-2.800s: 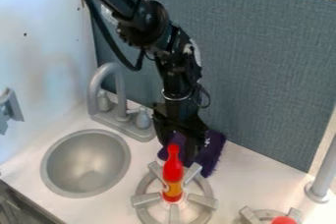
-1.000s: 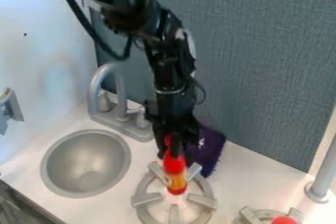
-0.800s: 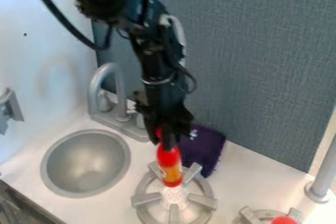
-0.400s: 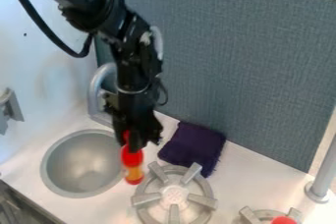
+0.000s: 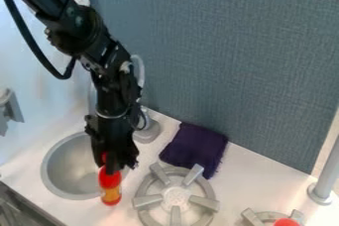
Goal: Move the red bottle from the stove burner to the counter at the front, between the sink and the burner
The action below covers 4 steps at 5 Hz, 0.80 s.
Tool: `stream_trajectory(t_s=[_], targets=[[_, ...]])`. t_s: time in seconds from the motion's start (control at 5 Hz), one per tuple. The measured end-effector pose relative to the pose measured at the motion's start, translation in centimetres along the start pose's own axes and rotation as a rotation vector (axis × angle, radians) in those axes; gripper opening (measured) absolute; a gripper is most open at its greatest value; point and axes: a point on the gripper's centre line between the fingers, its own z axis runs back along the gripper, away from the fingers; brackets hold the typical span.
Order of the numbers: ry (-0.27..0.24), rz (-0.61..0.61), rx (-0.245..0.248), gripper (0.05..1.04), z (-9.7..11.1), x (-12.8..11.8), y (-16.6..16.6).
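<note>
At lower left, bottle (image 5: 110,190): could topple if released on sink (image 5: 45,170) rim
Fingers (image 5: 111,163): closed around bottle's neck

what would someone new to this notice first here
The black robot arm stands out most, slanting down from the upper left, its end effector closed on a bright red and yellow squeeze bottle at the right edge of the round sink. Next comes the dark purple cloth on the white counter, just behind the grey stove burner and in front of the blue-grey panel.
</note>
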Motion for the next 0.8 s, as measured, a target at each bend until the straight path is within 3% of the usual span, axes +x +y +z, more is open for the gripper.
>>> stream_trajectory(t_s=[0.4,0.6,0.8], targets=[[0.037,-0.068,-0.065,0.341,-1.8,-0.3,-1.0],[0.015,-0.083,-0.066,0.341,-1.8,0.5,-0.9],[0.0,-0.085,-0.055,0.416,-2.0,0.8,-0.7]])
